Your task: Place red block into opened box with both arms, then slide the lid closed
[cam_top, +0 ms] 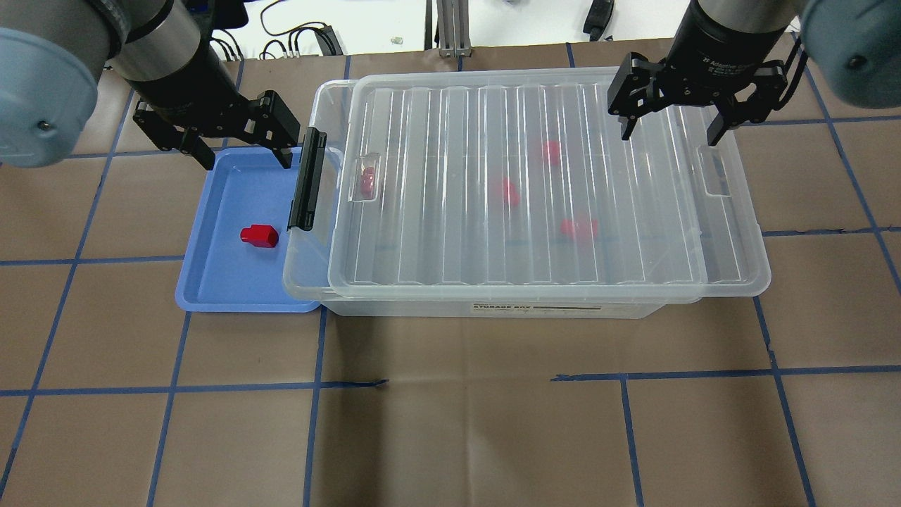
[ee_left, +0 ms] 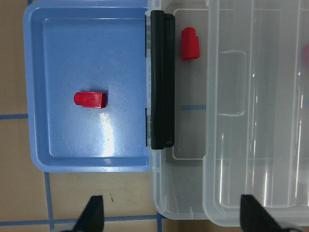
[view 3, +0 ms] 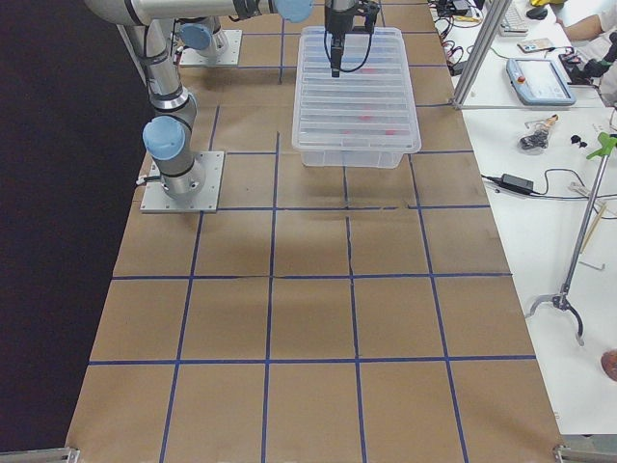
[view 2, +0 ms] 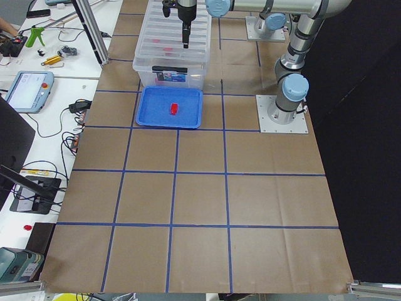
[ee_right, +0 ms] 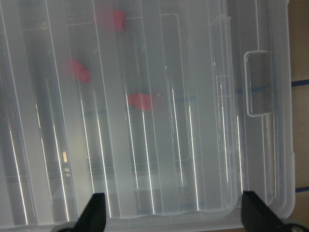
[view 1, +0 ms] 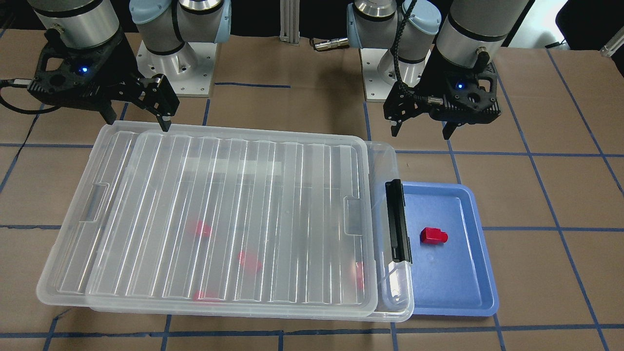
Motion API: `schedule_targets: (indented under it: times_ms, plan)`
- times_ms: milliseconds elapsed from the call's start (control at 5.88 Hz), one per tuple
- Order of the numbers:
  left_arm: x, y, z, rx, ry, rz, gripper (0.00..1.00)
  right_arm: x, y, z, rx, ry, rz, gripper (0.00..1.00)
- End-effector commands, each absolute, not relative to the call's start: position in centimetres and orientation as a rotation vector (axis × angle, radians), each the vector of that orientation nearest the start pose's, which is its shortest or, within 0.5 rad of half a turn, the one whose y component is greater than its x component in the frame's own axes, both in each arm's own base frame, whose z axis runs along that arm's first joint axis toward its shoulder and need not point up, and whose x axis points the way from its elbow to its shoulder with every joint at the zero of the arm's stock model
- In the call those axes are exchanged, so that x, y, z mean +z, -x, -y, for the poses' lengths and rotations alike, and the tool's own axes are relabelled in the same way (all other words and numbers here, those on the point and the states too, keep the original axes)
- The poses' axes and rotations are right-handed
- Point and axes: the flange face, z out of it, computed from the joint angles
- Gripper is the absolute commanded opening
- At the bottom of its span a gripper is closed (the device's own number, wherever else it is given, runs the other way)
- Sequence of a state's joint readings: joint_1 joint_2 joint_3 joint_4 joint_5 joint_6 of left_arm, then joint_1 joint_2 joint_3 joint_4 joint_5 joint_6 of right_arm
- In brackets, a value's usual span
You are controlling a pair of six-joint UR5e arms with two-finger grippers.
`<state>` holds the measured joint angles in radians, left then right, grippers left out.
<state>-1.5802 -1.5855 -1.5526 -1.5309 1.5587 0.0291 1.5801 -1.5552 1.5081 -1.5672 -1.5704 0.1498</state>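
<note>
One red block (cam_top: 260,236) (view 1: 433,236) (ee_left: 90,99) lies alone in the blue tray (cam_top: 225,282). The clear box (cam_top: 746,267) stands beside the tray, its black latch (cam_top: 306,179) facing it. The ribbed lid (cam_top: 450,197) rests on top and covers most of the box, leaving a narrow gap at the latch end. Several red blocks show blurred through the lid, one (ee_left: 189,43) close to the latch. My left gripper (cam_top: 243,158) (view 1: 421,131) hangs open above the tray's far edge. My right gripper (cam_top: 669,135) (view 1: 138,123) hangs open over the lid's other end, holding nothing.
Brown paper with a blue tape grid covers the table (cam_top: 450,422), and its ends are bare. The arms' base plates (view 1: 175,63) stand behind the box. A side bench with tools and a pendant runs along one of the table's long sides.
</note>
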Motion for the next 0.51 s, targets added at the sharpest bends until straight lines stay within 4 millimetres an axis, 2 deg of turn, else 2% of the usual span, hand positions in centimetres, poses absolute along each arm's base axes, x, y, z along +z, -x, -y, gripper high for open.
schedule_targets:
  times_ms: [0, 340]
  plan:
    - [49.56, 13.88, 49.9, -0.073, -0.061, -3.149, 0.99, 51.23, -13.79, 50.1, -0.079, -0.221, -3.129, 1.0]
    - [49.48, 13.85, 49.76, -0.07, -0.061, -3.146, 0.99, 51.02, -13.72, 50.41, -0.084, -0.2, -3.13, 1.0]
